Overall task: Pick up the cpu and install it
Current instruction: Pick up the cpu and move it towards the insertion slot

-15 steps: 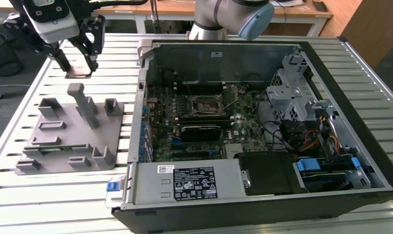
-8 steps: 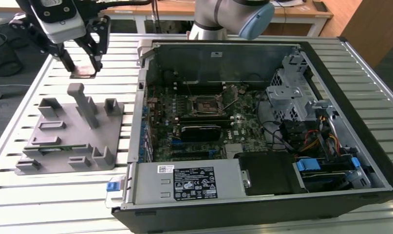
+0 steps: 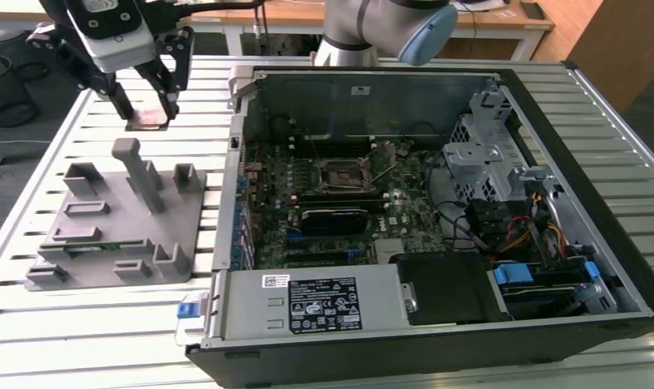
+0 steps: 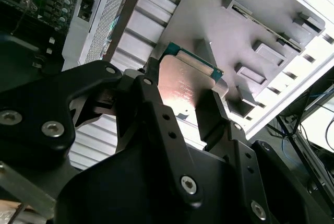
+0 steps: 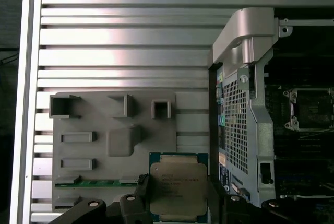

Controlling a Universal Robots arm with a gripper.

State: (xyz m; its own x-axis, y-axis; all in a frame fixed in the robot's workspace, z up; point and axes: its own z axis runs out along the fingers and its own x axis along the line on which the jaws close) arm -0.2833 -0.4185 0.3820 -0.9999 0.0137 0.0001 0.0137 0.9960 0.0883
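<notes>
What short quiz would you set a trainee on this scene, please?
1. True or false: the tool is shut on the cpu.
2. Where is the cpu? A) seated in the motherboard socket; B) held over the slatted table, outside the computer case; C) lying on the floor.
3. In the exterior view, on which side of the computer case does the grey fixture sit?
Key: 1 true; 2 B; 3 the exterior view's left.
</notes>
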